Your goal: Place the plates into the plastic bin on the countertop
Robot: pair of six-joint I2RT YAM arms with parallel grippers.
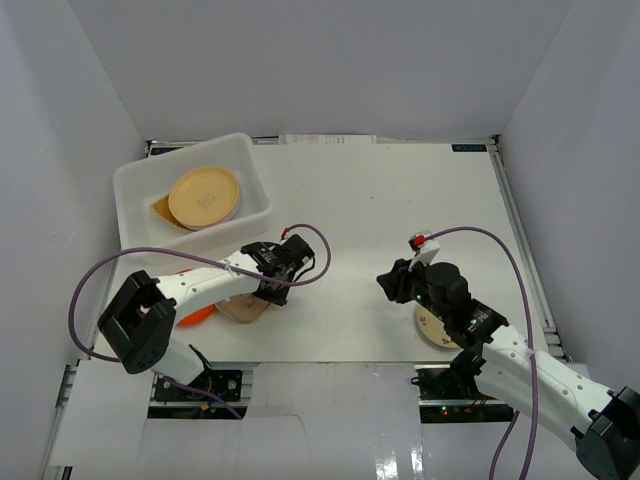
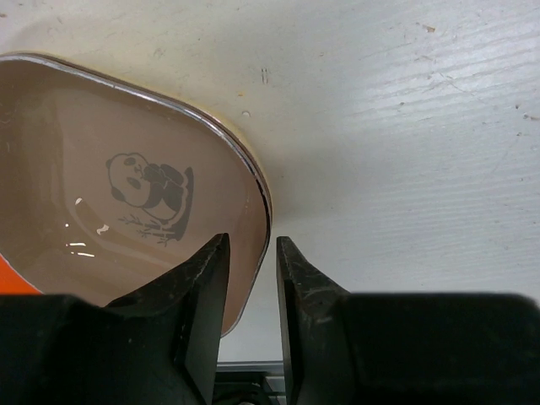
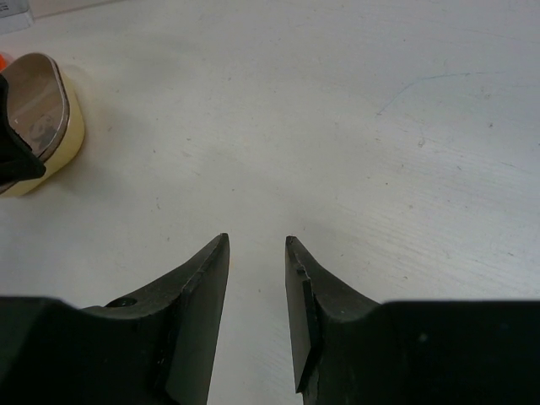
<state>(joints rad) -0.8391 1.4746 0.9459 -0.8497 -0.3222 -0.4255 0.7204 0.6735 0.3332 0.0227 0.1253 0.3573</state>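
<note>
The panda plate [image 2: 126,194] sits on the white desk [image 1: 380,200], near the front edge on the left side. It is brown inside with a little panda drawn on it, and pale yellow outside. The left gripper [image 2: 251,240] is right at its edge. The two fingers are a little way apart, one over the inside of the plate and one outside. The rim is in the gap between them, with a thin strip of desk showing next to it, so the gripper is not squeezing the plate.

An orange plate [image 1: 195,316] lies just beside the panda plate, partly under the left arm.

The bin [image 1: 133,190] is at the back left of the desk. A yellow plate [image 1: 205,195] lies in it, on top of a brown plate [image 1: 163,208].

The right gripper [image 3: 256,240] is over bare desk. Its fingers are a little way apart and hold nothing. A cream plate [image 1: 432,328] lies on the desk under the right arm.
</note>
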